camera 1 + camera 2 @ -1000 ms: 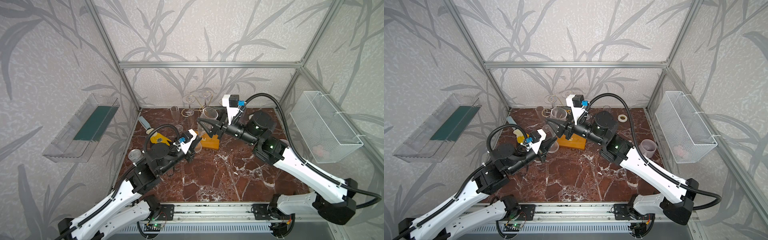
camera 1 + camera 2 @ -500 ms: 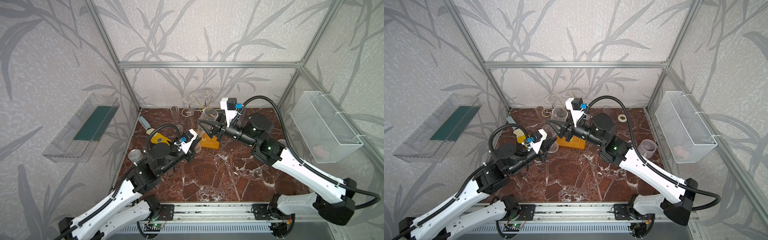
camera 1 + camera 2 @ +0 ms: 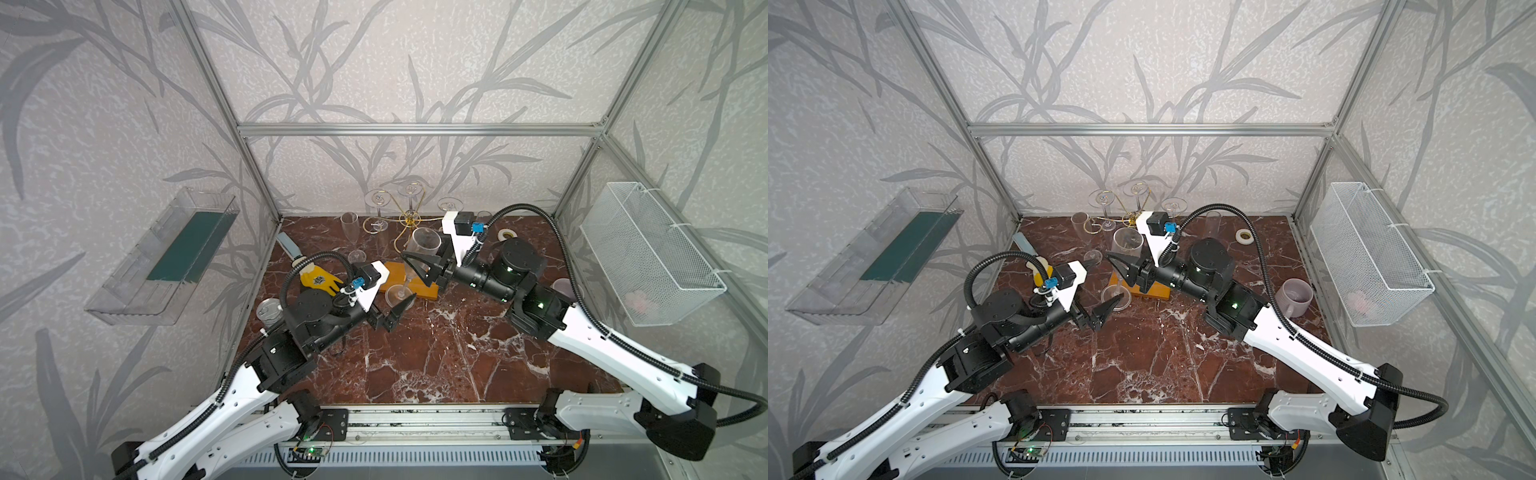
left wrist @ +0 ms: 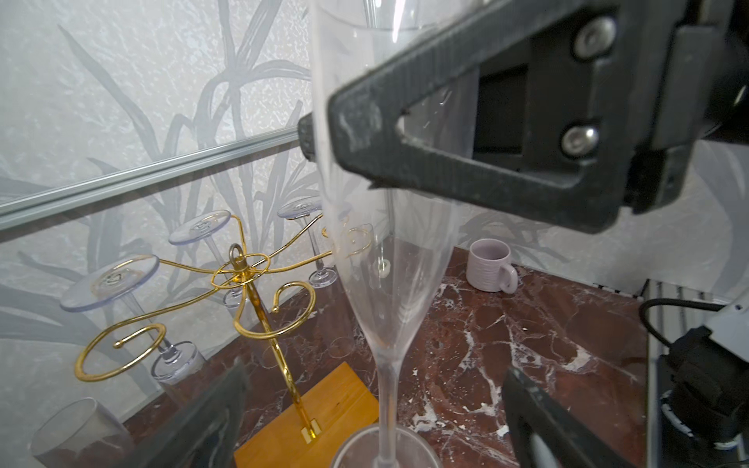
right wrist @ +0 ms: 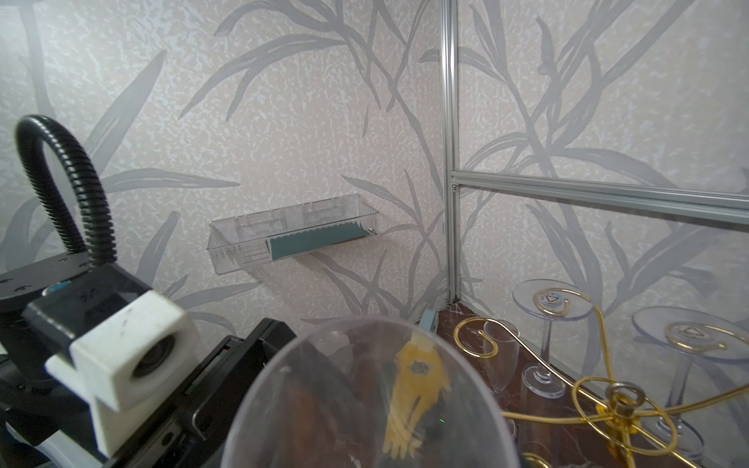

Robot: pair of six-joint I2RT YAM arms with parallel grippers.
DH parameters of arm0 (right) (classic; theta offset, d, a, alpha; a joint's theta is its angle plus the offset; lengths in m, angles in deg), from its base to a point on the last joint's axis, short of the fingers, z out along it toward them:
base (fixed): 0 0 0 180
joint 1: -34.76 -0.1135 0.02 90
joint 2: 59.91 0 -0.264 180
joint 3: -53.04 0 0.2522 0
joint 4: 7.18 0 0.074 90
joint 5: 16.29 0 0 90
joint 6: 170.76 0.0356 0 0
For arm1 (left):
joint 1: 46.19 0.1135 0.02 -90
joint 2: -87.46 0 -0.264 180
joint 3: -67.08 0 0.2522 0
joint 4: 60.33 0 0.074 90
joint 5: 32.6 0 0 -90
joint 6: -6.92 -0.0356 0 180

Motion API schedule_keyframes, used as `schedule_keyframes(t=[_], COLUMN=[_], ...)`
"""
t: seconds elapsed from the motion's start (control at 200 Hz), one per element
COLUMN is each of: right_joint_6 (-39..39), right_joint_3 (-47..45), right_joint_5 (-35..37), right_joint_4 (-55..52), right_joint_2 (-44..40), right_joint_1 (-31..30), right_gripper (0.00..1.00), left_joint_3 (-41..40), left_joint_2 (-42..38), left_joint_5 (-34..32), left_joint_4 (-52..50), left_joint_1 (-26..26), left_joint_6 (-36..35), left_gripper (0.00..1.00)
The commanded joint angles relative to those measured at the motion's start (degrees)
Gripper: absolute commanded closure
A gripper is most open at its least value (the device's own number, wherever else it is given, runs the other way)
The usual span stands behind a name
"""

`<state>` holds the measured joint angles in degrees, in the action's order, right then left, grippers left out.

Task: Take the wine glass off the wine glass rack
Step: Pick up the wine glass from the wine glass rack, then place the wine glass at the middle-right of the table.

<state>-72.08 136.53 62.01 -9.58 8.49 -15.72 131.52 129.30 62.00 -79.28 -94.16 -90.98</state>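
The wine glass (image 3: pixel 424 245) is held upright off the wine glass rack (image 3: pixel 409 216), its foot (image 3: pixel 399 293) in the air well above the table. My right gripper (image 3: pixel 422 266) is shut on its bowl, one black finger (image 4: pixel 466 121) lying across the bowl in the left wrist view. My left gripper (image 4: pixel 377 425) is open, its fingers well apart on either side of the stem and not touching it. In the right wrist view the glass rim (image 5: pixel 364 405) fills the foreground and hides the right jaws. The gold rack (image 5: pixel 620 401) is just behind it.
Other stemmed glasses (image 3: pixel 378 199) hang upside down from the rack arms and a flute (image 3: pixel 350 226) stands by the back wall. A lilac mug (image 3: pixel 1293 296), tape roll (image 3: pixel 1244 236), yellow glove-shaped thing (image 3: pixel 318 280) and small jar (image 3: pixel 268 309) are on the marble. Wire basket (image 3: pixel 648 253) on the right wall.
My left gripper has opened and let go of the glass stem. My right gripper has shifted slightly down and closed on the bowl.
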Motion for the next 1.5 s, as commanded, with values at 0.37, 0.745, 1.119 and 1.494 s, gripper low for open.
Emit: schedule_keyframes(t=[0.37, 0.745, 1.119, 1.494], right_joint_6=[-11.92, -13.77, -13.13, -12.09], right_joint_3=[-17.67, -39.59, -38.35, -32.43], right_joint_5=[10.88, 14.12, 11.63, 10.03], right_joint_4=[-5.71, 9.63, 25.95, 40.96], right_joint_2=[-19.01, -24.59, -5.85, 12.69], right_joint_1=[8.01, 22.52, 29.60, 31.71], right_gripper=[0.50, 0.50, 0.50, 0.50], left_joint_3=[-4.67, -6.29, -7.18, -8.07], left_joint_2=[-7.60, -6.67, -5.39, -4.52], left_joint_5=[-5.97, -10.81, -18.33, -25.46], left_joint_4=[5.60, 8.98, 10.70, 13.46], left_joint_1=[-0.20, -0.20, -0.13, -0.02], left_joint_6=[3.57, 4.08, 3.34, -0.48], left_gripper=[0.01, 0.01, 0.01, 0.01])
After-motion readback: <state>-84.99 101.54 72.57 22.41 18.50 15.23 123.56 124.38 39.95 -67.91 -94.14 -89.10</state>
